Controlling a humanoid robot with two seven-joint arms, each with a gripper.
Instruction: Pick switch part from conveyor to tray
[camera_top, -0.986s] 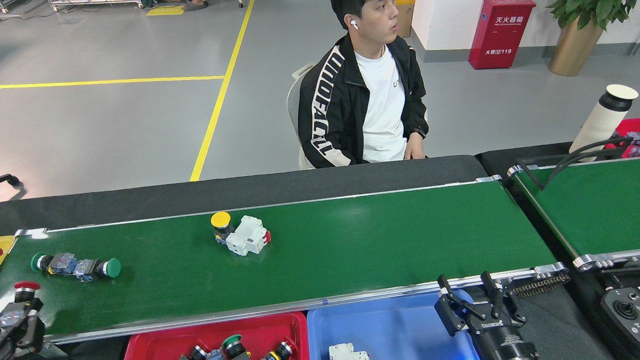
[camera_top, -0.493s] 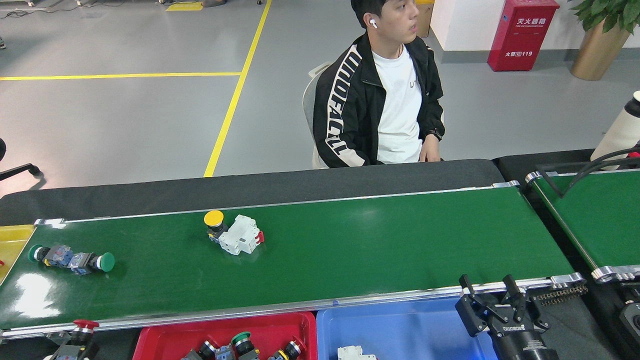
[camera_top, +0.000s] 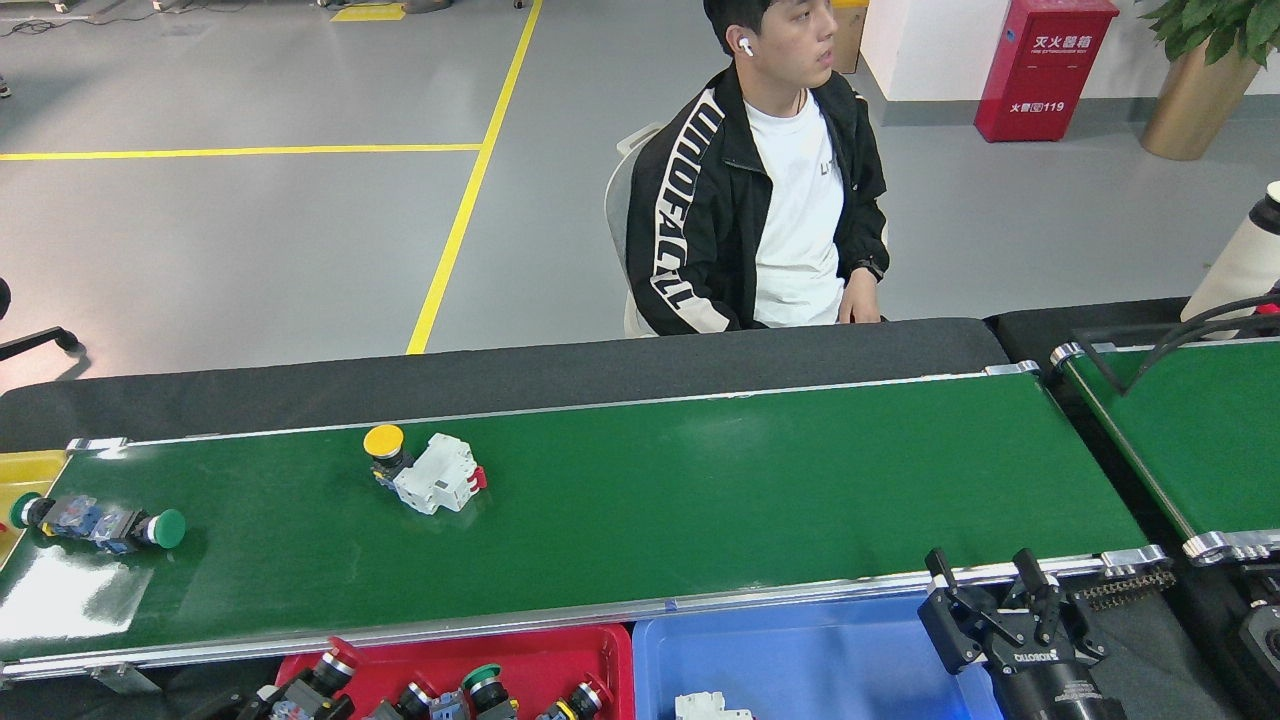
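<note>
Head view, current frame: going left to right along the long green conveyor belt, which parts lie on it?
Green-capped push-button switch pair → yellow push-button switch → white circuit breaker, touching the yellow one. The rest of the conveyor carries nothing.

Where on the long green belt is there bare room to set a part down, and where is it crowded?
The conveyor is bare from the white breaker to its right end roller. Its left end is crowded: the yellow button touches the breaker, and the green-capped switches lie near the edge.
</note>
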